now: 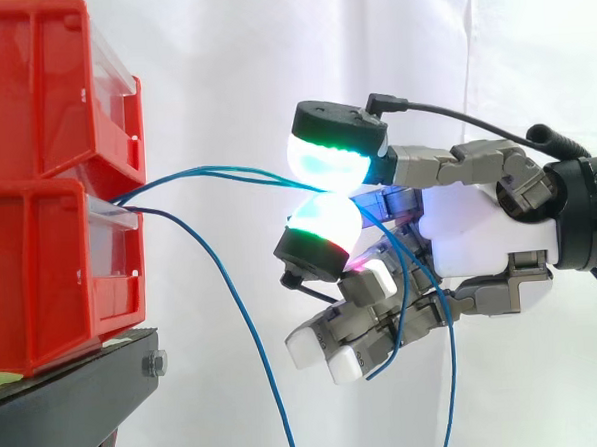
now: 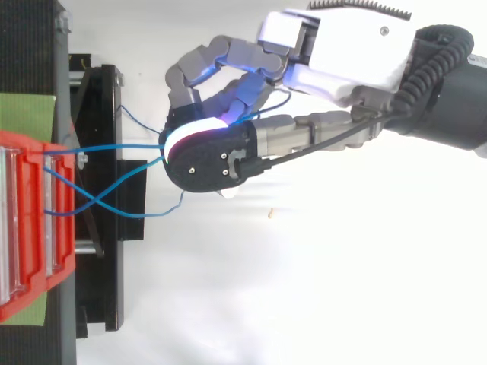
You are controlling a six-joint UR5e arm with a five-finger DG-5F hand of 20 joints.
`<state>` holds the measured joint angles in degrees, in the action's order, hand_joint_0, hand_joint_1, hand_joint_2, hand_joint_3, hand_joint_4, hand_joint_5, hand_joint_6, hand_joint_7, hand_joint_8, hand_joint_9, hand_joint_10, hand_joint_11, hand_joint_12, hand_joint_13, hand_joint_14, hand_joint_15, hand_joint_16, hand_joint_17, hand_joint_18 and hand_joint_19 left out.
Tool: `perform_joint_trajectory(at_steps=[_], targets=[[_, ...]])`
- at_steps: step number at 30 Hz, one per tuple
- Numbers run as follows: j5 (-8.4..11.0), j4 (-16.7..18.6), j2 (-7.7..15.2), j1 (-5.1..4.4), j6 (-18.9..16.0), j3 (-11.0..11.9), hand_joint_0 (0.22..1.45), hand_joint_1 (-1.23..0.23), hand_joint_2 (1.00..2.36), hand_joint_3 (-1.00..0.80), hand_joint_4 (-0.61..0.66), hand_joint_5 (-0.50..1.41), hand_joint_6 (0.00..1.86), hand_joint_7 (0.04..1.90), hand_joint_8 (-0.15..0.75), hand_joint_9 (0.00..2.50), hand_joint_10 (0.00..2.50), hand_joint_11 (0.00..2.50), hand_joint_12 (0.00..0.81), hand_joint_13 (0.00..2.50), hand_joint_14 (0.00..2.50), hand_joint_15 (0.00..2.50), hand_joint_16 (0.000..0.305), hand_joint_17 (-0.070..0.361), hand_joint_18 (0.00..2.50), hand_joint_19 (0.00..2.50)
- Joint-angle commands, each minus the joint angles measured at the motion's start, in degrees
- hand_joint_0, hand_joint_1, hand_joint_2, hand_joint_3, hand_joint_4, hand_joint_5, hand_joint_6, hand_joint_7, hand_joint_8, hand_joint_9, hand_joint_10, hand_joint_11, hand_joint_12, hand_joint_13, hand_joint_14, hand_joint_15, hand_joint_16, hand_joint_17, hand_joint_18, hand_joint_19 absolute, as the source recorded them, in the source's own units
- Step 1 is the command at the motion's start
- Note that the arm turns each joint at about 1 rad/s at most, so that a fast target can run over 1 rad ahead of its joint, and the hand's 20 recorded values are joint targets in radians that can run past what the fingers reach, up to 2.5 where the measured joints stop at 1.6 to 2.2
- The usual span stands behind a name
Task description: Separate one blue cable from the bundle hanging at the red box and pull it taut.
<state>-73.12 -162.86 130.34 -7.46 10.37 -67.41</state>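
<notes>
Before a white curtain [image 1: 221, 77], my hand [image 1: 479, 224] pinches two blue cables [image 1: 208, 169] between glowing pads [image 1: 325, 157]; the strands run nearly level to the red box [image 1: 40, 267] opposite.

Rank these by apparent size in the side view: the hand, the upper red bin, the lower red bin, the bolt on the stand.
1. Hand, pinching the blue cables.
2. Upper red bin and lower red bin: alike, both cut by the frame edge.
3. Bolt.
</notes>
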Motion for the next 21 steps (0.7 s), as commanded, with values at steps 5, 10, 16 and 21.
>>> perform_joint_trajectory(at_steps=[5,10,16,21], targets=[[0.09,0.0,0.0,0.08,0.0,0.0,0.61,-0.77,1.02,-0.1,0.2,-0.15,0.92,1.36,0.382,1.13,0.02,0.95,0.403,0.76,0.02,0.44,0.05,0.112,0.65,0.49],[1.05,0.0,0.0,0.26,0.62,0.0,0.57,-0.72,1.0,-0.46,0.21,-0.16,0.92,1.29,0.367,1.1,0.02,0.94,0.39,0.74,0.02,0.44,0.048,0.108,0.63,0.51],[2.72,0.26,0.0,0.52,1.41,0.53,0.52,-0.45,1.0,-0.5,0.21,-0.16,0.9,1.27,0.386,1.14,0.02,0.93,0.405,0.79,0.02,0.44,0.051,0.114,0.66,0.52],[3.07,0.26,0.0,0.52,3.08,0.88,0.54,-0.39,1.0,-0.5,0.2,-0.16,0.9,1.26,0.385,1.14,0.02,0.92,0.405,0.83,0.02,0.46,0.05,0.113,0.67,0.54]])
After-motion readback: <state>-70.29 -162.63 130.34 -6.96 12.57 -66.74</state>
